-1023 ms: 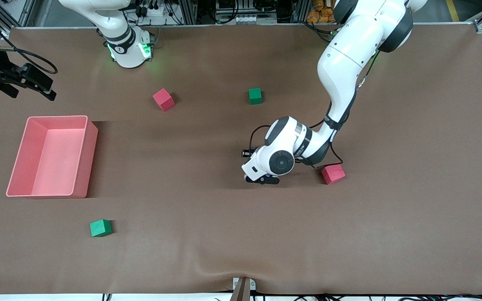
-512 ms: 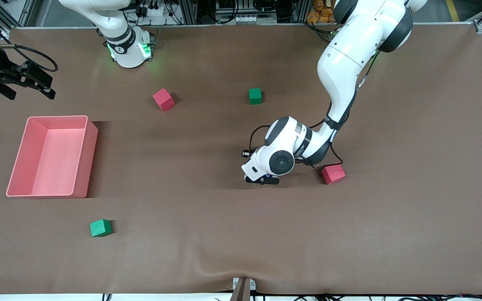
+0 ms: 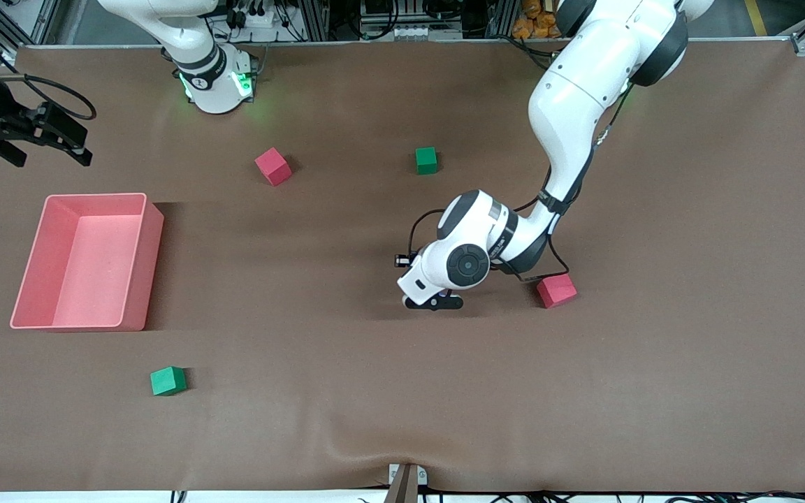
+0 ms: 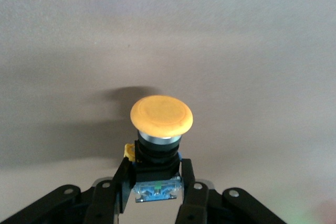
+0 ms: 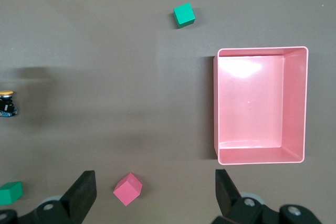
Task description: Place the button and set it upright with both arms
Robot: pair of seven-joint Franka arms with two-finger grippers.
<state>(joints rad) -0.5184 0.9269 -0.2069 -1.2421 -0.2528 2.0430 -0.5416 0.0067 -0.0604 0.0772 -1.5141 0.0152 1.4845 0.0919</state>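
Observation:
The button [image 4: 161,115] has a round orange cap on a black and bluish body. My left gripper [image 4: 156,182] is shut on that body, and the cap points away from the fingers [image 4: 122,182], low over the brown table. In the front view my left gripper [image 3: 434,302] is near the middle of the table and hides most of the button. The right wrist view shows the button [image 5: 6,103] small at its edge. My right gripper [image 3: 46,134] hangs open over the right arm's end of the table, and its fingers [image 5: 81,192] hold nothing.
A pink bin [image 3: 152,258] stands toward the right arm's end. One red cube [image 3: 557,290] lies beside the left wrist and another red cube [image 3: 273,166] lies nearer the bases. A green cube [image 3: 426,160] and a second green cube [image 3: 168,381] also lie on the table.
My left gripper has shut on the button and shifted slightly toward the right arm's end. The right gripper moved a little at first, then held still.

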